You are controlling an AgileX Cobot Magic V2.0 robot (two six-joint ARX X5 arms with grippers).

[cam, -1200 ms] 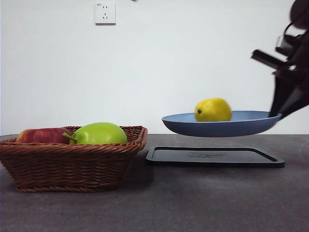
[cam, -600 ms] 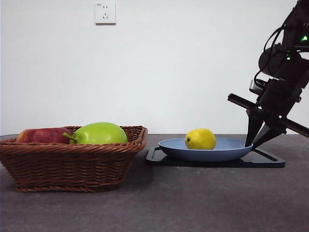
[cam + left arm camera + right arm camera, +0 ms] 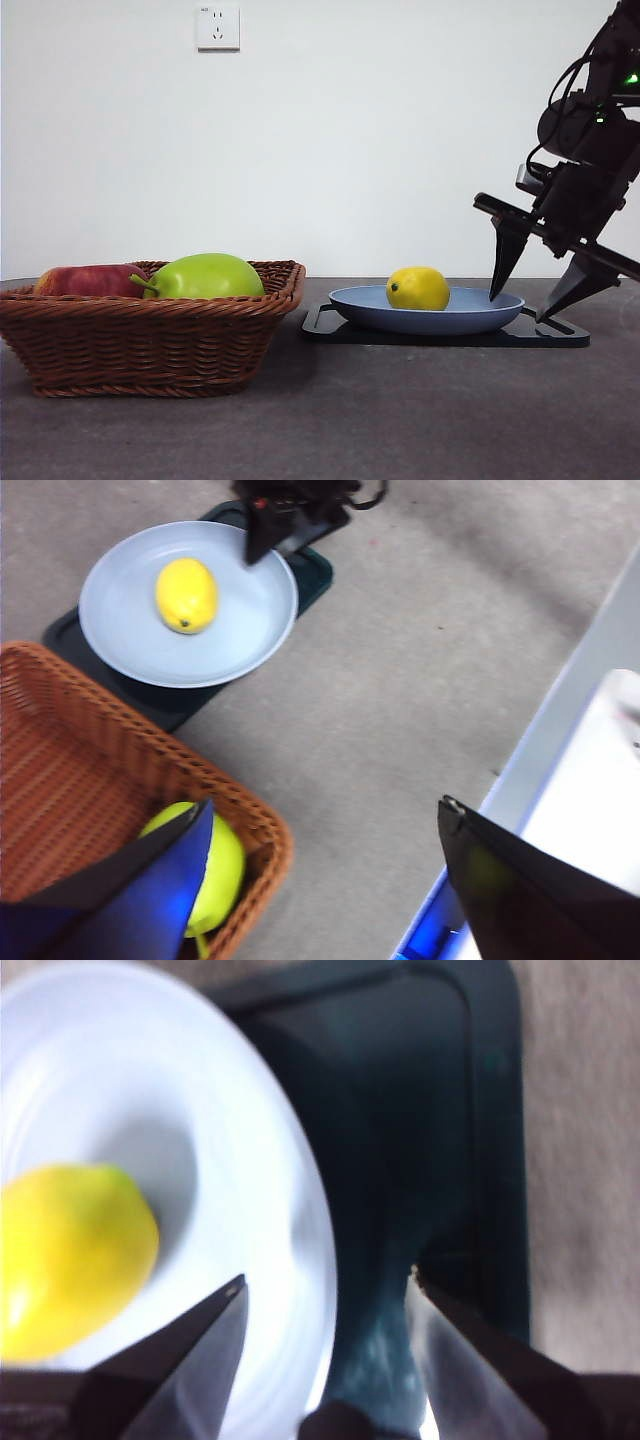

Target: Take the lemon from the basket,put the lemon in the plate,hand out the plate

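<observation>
- The lemon (image 3: 418,288), a small bright yellow oval fruit, lies in the plate (image 3: 440,318), a wide round shallow light-blue dish, left of that dish's middle in the front view; the near rim hides its underside.
- At far left, the basket (image 3: 150,340), brown woven wicker with a braided rim, holds a red apple (image 3: 85,281) and a larger yellow-green stemmed fruit (image 3: 205,276); the basket wall hides the lower part of both.
- Bare grey table (image 3: 400,420) lies between basket and plate and across the whole front.
- The plate rests on a flat black rectangular tray (image 3: 560,335), whose edge shows on both sides of it.
- The right gripper (image 3: 535,285) is at the plate's right rim with its 2 black jaws spread, 1 tip over the rim, the other outside above the tray; whether a tip touches the rim is unclear. The right wrist view is blurred.
- The left gripper (image 3: 325,880) hangs high over the basket's corner, jaws wide apart and gripping nothing.
</observation>
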